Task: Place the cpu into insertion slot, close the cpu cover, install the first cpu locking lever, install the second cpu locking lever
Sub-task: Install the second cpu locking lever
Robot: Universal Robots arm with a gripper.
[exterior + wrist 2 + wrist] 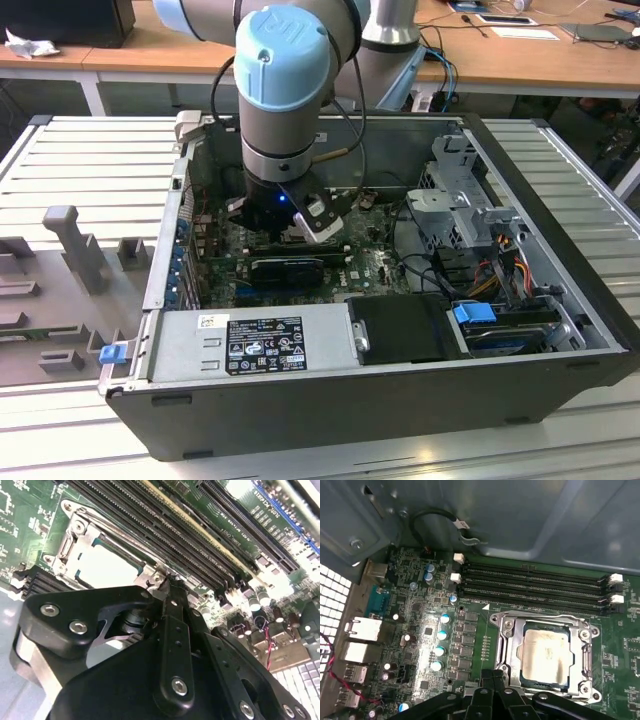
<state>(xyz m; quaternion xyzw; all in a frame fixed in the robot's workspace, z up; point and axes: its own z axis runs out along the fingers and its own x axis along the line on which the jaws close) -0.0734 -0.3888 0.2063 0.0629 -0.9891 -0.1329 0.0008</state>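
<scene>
The cpu (pixel 545 652) lies flat in the insertion slot, its pale metal top showing through the cut-out of the cpu cover (pixel 512 630). The silver cover is folded down over it, so the slot's rim is mostly hidden. In the second wrist view the cpu (pixel 107 565) and the cpu cover (pixel 75 542) appear again. My gripper (pixel 495 676) is shut, its fingertips pressed together at the socket's edge. In the second wrist view the gripper (pixel 167 582) touches the cover frame's rim. In the exterior view the gripper (pixel 285 228) is low inside the open computer case.
Long black memory slots (pixel 535 582) run beside the socket. Capacitors (pixel 440 635) and rear ports (pixel 362 630) stand on its other side. The power supply (pixel 250 340), drive cage (pixel 460 190) and cables (pixel 500 250) crowd the case. The case wall (pixel 520 515) rises behind the board.
</scene>
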